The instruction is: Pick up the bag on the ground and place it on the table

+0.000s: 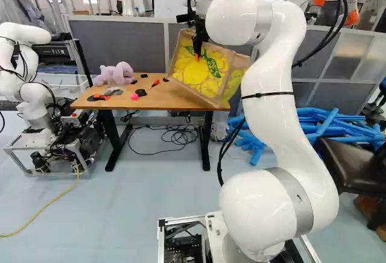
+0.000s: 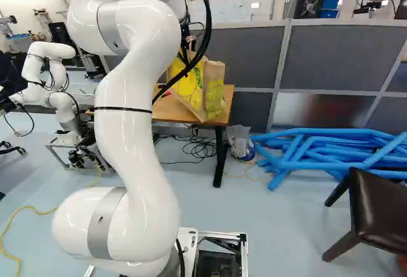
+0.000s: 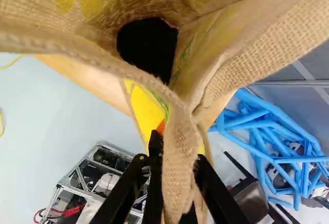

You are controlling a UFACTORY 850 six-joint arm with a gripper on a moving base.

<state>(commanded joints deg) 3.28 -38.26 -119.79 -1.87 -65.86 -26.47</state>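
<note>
While the jaws pinched its rim, the bag (image 1: 196, 73) hung below them by the edge of the tabletop (image 1: 160, 98); lifting looked done, setting down and release seemed left, any contact beneath unclear.

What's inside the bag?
Looking down into the bag, the wrist view shows something black at the bottom; I can't tell what it is. The bag's near wall and folds cover part of the inside, so whether anything else lies there cannot be seen.
</note>
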